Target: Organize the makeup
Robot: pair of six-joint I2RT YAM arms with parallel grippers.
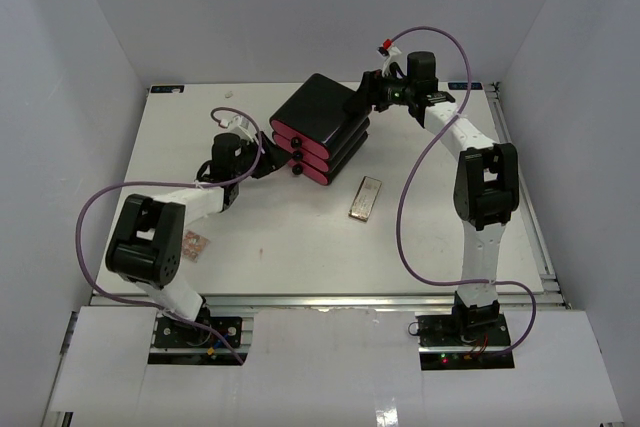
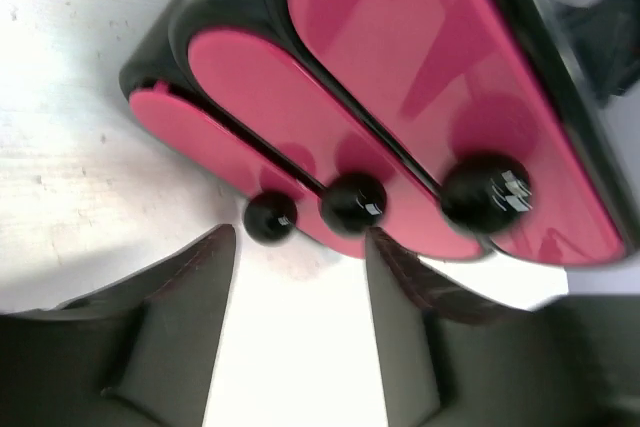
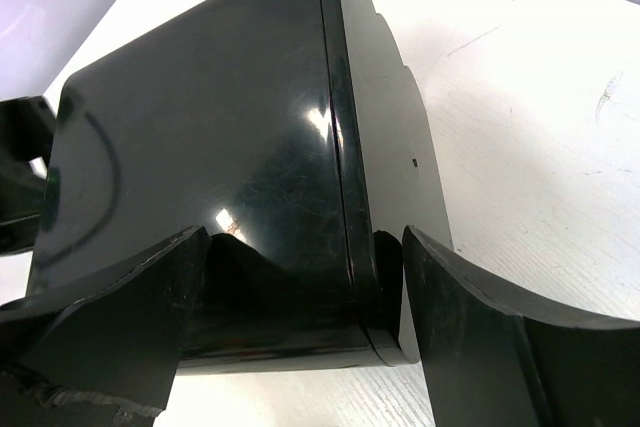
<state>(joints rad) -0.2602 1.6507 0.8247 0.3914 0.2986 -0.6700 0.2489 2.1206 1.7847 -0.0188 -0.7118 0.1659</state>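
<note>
Well, the small pink piece (image 1: 195, 244) lies far left on the counter (image 1: 290, 242). The left tool (image 2: 300, 257) is apart, just before the black box's (image 1: 318, 119) knobs (image 2: 352, 202). The palette (image 1: 366, 197) lies nearby. The right tool (image 3: 305, 247) straddles the box's back corner; whether it squeezes, I cannot tell. A missed knob could shove the box.

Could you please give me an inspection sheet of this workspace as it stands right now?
Surface: white table, a few faint marks.
Job's things: flat palette mid-table; small pinkish piece beside the left arm; no other makeup seen.
Clutter: black box, its three pink drawers look shut.
Tools: left tool open, facing the drawer knobs; right tool open, straddling the box's rear corner.
Cables: purple cables loop off both arms.
Surroundings: white walls on three sides.
</note>
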